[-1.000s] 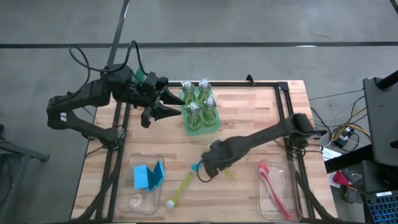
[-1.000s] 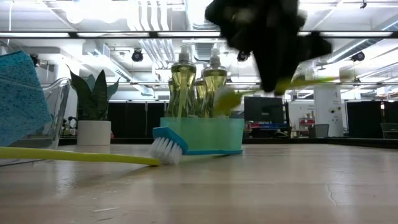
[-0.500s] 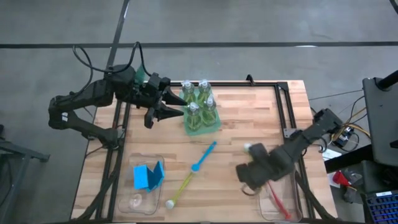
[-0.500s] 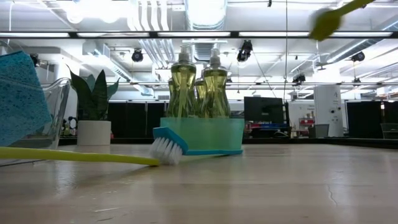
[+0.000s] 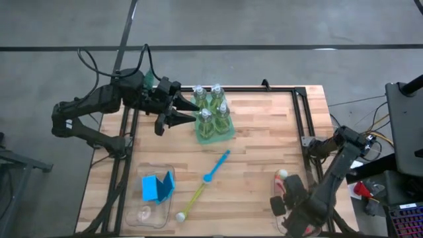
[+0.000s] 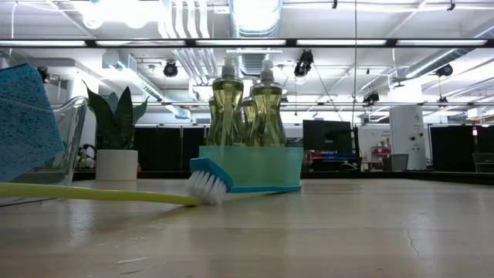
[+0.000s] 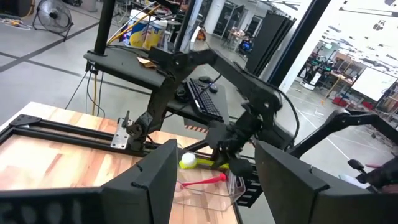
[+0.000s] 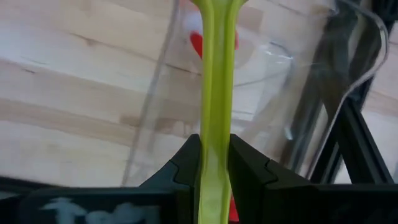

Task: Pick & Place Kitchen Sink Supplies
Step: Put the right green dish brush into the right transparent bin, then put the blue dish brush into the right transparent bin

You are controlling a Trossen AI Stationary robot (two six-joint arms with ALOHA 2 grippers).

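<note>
Several clear bottles of yellow-green liquid [image 5: 213, 109] [image 6: 245, 100] stand in a green tray [image 5: 228, 134]. On the table lie a blue brush [image 5: 216, 165] and a yellow brush [image 5: 192, 201]. Blue sponges [image 5: 157, 187] sit in a clear bin [image 5: 135, 215]. My right gripper [image 5: 291, 198] [image 8: 214, 149] hangs over the right clear bin [image 5: 316, 198], shut on another yellow brush [image 7: 194, 163]. A red brush [image 8: 196, 43] lies in that bin. My left gripper [image 5: 188, 112] [image 7: 216, 152] waits open, level, just left of the bottles. My right gripper pinches the yellow brush's slim handle [image 8: 214, 134] between its two fingers, which point down and lie across it. The brush is lifted clear and roughly level above the bin, its pale head [image 5: 283, 174] toward the table's far side.
A small white-potted plant [image 6: 116, 139] stands left of the green tray in the low view. Black frame rails [image 5: 305, 119] run along the table's right and far sides. Bare wood [image 5: 264, 139] lies between the tray and the right bin.
My right gripper has carried the yellow brush from the table's middle toward the right and near edges, up out of the low view, rolling its wrist; it now hangs over the right bin. The brush stays clear of the table.
</note>
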